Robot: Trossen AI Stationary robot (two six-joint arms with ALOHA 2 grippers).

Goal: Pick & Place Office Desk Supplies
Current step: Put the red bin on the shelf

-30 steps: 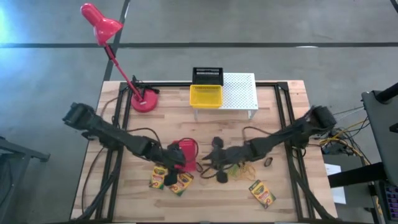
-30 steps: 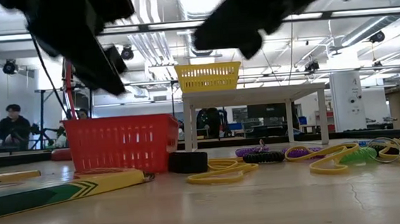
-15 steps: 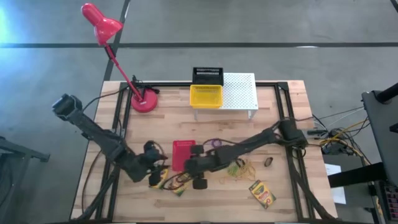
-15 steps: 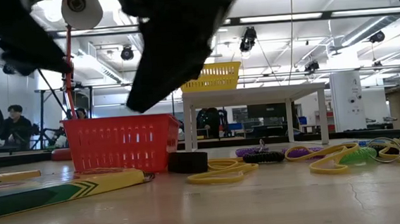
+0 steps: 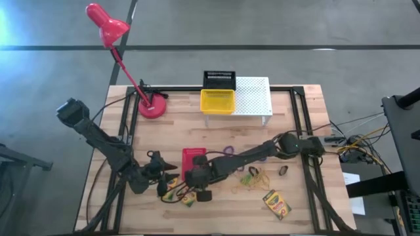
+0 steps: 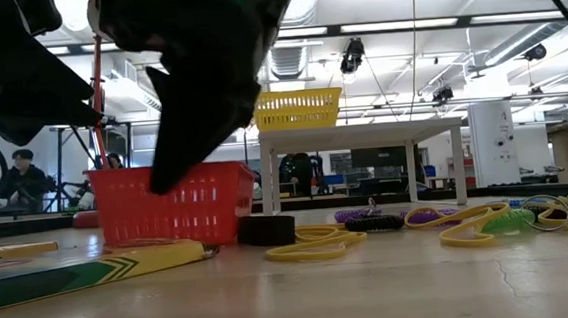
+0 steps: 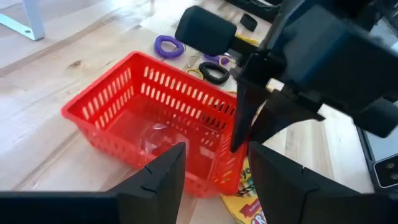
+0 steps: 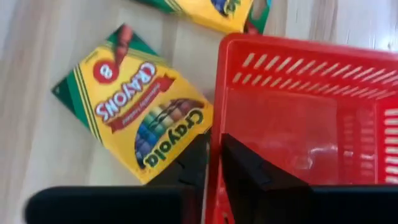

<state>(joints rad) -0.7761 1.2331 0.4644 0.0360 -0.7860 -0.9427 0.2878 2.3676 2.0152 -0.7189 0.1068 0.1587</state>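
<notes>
We see the right gripper (image 8: 212, 163) pinching the red basket (image 5: 192, 158) wall beside a crayon box (image 8: 138, 121); that thin grip may slip. The left gripper (image 7: 211, 171), open and empty, risks collision nearby.

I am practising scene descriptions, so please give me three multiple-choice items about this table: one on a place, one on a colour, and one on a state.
1. The yellow basket stands
A. on the white perforated riser
B. on the floor
C. inside another basket

2. The basket directly behind the yellow one is
A. blue
B. black
C. white

3. The right gripper is
A. open above the riser
B. holding a crayon box
C. shut on the wall of the red basket

Answers:
1 A, since the low view shows it on top of the riser.
2 B, since the black basket shows in the high view.
3 C, since its fingers pinch that wall in the right wrist view.
</notes>
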